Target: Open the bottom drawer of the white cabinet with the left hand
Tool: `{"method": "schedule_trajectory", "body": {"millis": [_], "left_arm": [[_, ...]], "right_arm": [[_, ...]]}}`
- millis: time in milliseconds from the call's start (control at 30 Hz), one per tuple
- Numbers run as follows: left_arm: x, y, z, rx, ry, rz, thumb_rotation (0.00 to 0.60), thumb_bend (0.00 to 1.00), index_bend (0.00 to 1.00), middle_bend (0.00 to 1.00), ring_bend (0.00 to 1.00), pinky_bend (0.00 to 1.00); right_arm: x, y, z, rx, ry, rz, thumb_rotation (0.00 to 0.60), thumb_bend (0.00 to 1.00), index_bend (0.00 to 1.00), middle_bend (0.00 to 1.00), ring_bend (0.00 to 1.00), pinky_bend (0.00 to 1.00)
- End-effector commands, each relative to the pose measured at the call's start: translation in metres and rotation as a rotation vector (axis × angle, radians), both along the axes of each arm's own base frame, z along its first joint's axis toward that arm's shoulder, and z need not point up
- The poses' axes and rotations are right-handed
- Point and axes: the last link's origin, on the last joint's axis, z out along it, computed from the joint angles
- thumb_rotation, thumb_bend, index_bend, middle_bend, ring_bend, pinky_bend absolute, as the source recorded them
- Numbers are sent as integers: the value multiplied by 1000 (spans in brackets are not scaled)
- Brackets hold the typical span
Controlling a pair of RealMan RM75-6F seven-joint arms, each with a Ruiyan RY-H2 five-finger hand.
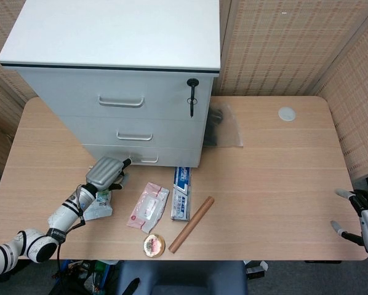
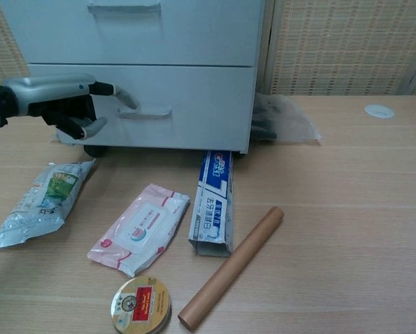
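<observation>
Silver-and-black left hand (image 2: 65,104) reaches a fingertip to the left end of the bottom drawer's metal bar handle (image 2: 147,112), holding nothing; the white cabinet's bottom drawer (image 2: 152,108) sits flush, closed. Far right, right hand (image 1: 367,220) hangs open, fingers apart.

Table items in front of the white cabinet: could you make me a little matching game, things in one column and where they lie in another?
Things:
1. toothpaste box
2. wooden roller
3. round tin
4. left hand

Places:
A. at the table's near edge, below the pink wipes pack
B. at the bottom drawer's handle
C. slanting, right of the toothpaste box
D. lengthwise, under the cabinet's right corner

Pairs: 1-D, 2-C, 3-A, 4-B
</observation>
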Motion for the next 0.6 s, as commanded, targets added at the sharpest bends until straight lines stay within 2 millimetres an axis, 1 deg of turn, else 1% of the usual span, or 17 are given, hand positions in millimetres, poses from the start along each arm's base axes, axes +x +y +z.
{"method": "schedule_trajectory", "body": {"millis": [33,367,600], "left_arm": [[0,3,-1,-1,6,6,600,618,166,964,935,1000],[2,8,-5,-9,14,24,600,618,171,964,934,1000],[3,5,-8,-23,30,19,600,618,205,964,934,1000]], "right_arm": [[-1,1,0,-3,-2,-2,600,148,268,335,208,184],[-3,3,-1,-7,-7,-9,600,148,268,335,208,184],[-5,4,-1,-10,-9,-16,600,149,269,335,208,184]]}}
